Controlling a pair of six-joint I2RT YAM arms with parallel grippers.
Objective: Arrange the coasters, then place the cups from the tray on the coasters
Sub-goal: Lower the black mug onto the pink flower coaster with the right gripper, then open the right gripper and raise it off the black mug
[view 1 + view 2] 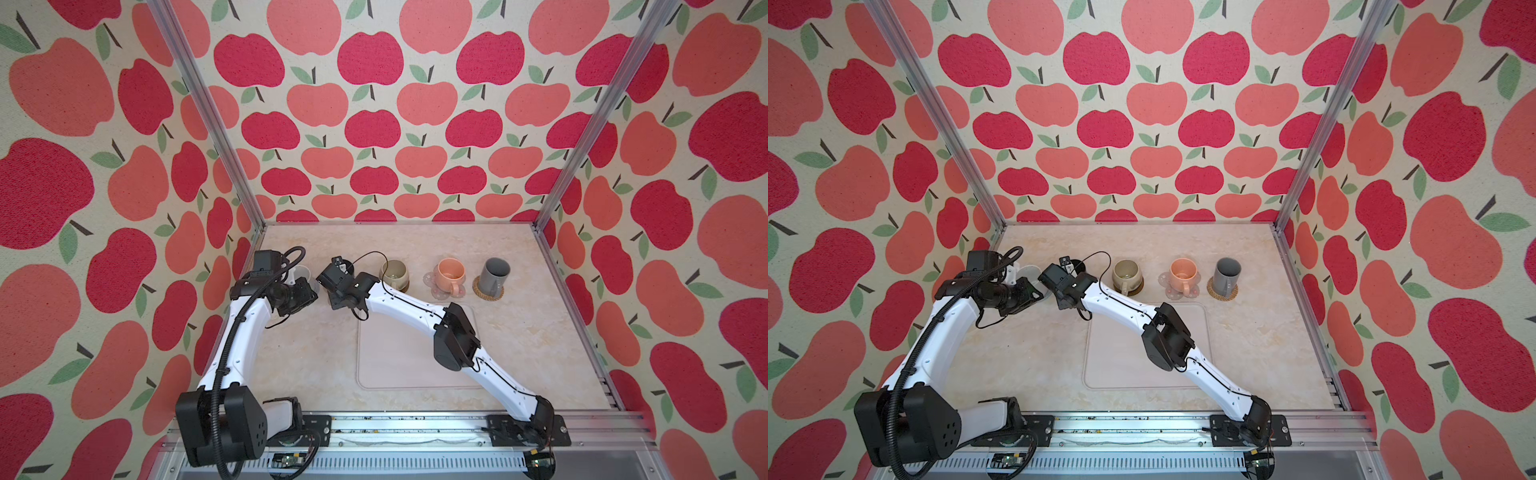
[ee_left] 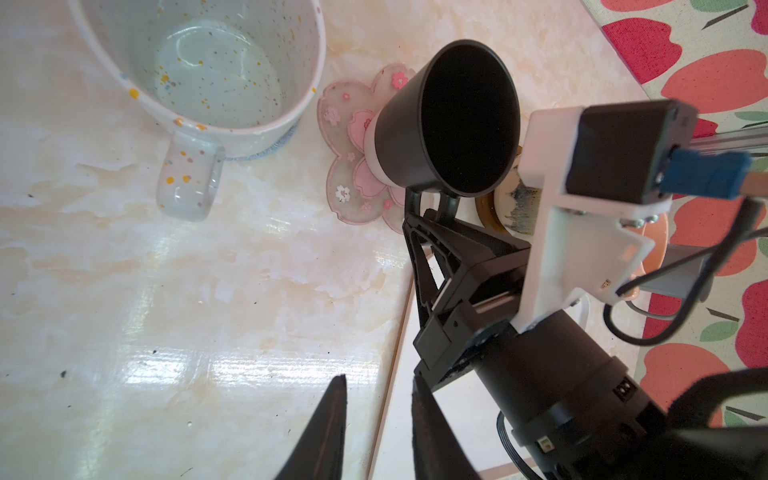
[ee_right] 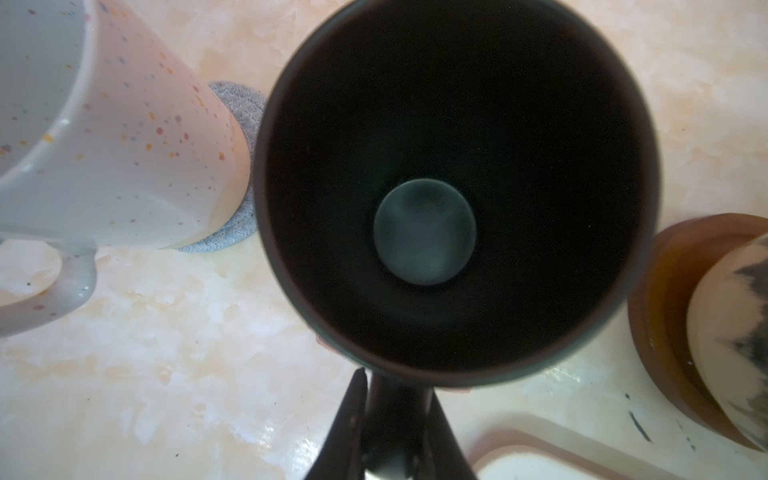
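My right gripper (image 3: 395, 399) is shut on the handle of the black cup (image 2: 453, 120), whose base is over a pink flower coaster (image 2: 353, 166); I cannot tell if it touches. Beside it the white speckled cup (image 2: 208, 70) stands on the grey coaster (image 2: 266, 153). My left gripper (image 2: 376, 415) hovers near the tray's corner, jaws slightly apart and empty. In both top views the cream cup (image 1: 395, 274) is on the brown coaster, the peach cup (image 1: 451, 272) on a pink flower coaster and the grey cup (image 1: 494, 276) on the rattan coaster. The tray (image 1: 399, 365) holds nothing.
The cups stand in a row across the back of the marble-look table (image 1: 532, 332). The right arm (image 1: 415, 307) stretches diagonally over the tray to the back left. Apple-patterned walls with metal posts (image 1: 552, 199) close in three sides.
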